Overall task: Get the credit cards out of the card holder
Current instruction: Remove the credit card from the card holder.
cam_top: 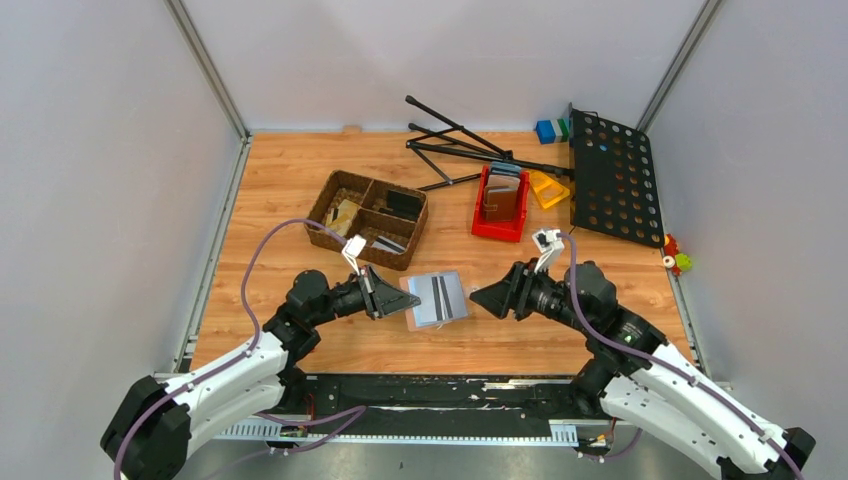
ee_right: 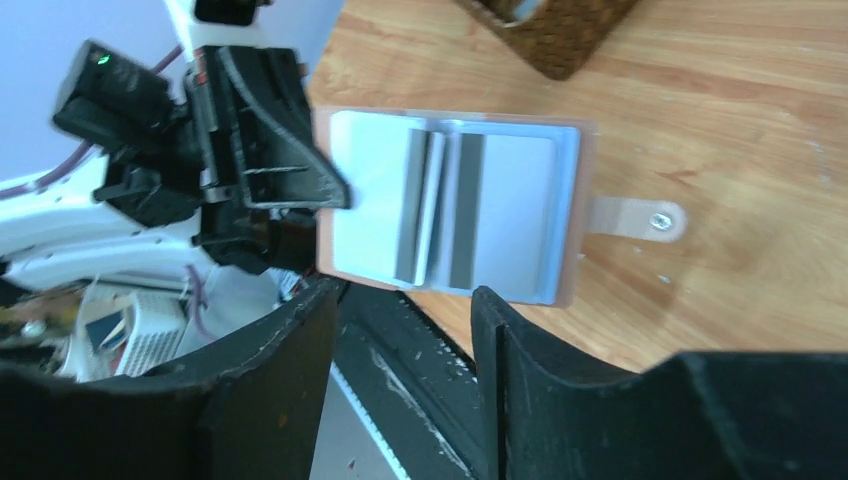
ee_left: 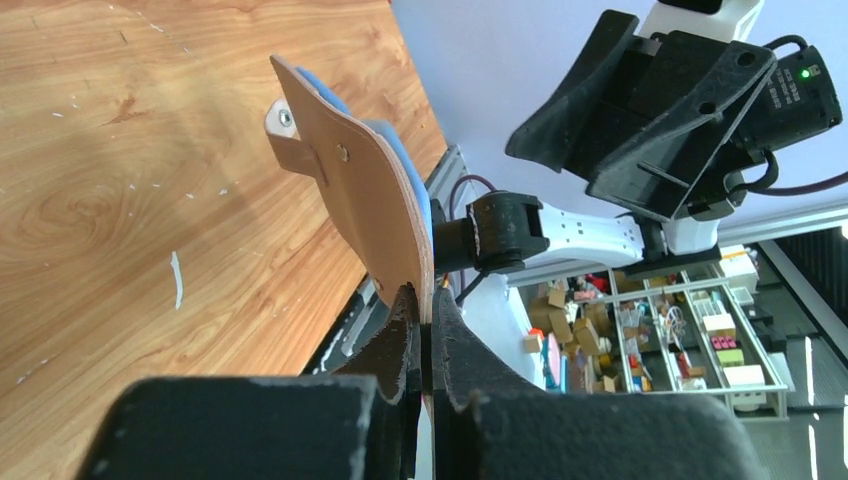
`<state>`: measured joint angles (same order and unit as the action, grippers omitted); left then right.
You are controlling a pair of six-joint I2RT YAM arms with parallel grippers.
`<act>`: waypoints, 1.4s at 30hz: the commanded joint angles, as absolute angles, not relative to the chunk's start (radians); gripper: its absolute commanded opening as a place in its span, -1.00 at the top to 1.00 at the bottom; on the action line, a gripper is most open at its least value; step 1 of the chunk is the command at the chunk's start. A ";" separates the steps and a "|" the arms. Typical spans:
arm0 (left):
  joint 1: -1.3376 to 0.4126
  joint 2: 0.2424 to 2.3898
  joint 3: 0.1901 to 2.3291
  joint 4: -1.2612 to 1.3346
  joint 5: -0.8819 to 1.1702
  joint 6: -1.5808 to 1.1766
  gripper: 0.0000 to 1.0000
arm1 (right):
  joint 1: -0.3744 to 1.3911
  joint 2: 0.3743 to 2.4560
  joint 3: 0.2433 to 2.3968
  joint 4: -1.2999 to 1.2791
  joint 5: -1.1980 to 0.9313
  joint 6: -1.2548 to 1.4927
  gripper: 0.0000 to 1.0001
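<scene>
- The card holder [cam_top: 438, 297] is held open well above the counter [cam_top: 300, 180], light inside facing up, its spread running from 9 to 3 o'clock in the top view.
- The left gripper [cam_top: 400, 297] is pressed together on the holder's 9 o'clock edge.
- The right gripper [cam_top: 475, 297] is spread and empty, just off the holder's 3 o'clock edge and pointing toward 9 o'clock.
- The dark magnetic stripes of the cards run roughly 12 to 6 along the fold.
- The cards can be made out; they are tucked in the slots.
- Judgement: the free right gripper is the one to reach in, moving toward 9 o'clock across the stripes.
</scene>
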<state>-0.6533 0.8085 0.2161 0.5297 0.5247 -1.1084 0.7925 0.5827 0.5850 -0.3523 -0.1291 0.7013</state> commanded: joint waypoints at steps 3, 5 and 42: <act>-0.655 0.786 0.224 0.658 0.603 -1.135 1.00 | 0.792 0.628 0.517 -0.065 -0.414 0.767 0.14; -0.655 0.780 0.229 0.684 0.623 -1.153 1.00 | 0.793 0.666 0.500 0.003 -0.446 0.810 0.18; -0.687 0.816 0.269 0.893 0.689 -1.277 1.00 | 0.794 0.729 0.456 0.344 -0.599 0.996 0.49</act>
<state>-0.6815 0.8139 0.2352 0.8120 0.6842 -1.2633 0.7925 0.7265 0.4500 0.2070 -0.5598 0.9482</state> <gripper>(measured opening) 0.017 0.312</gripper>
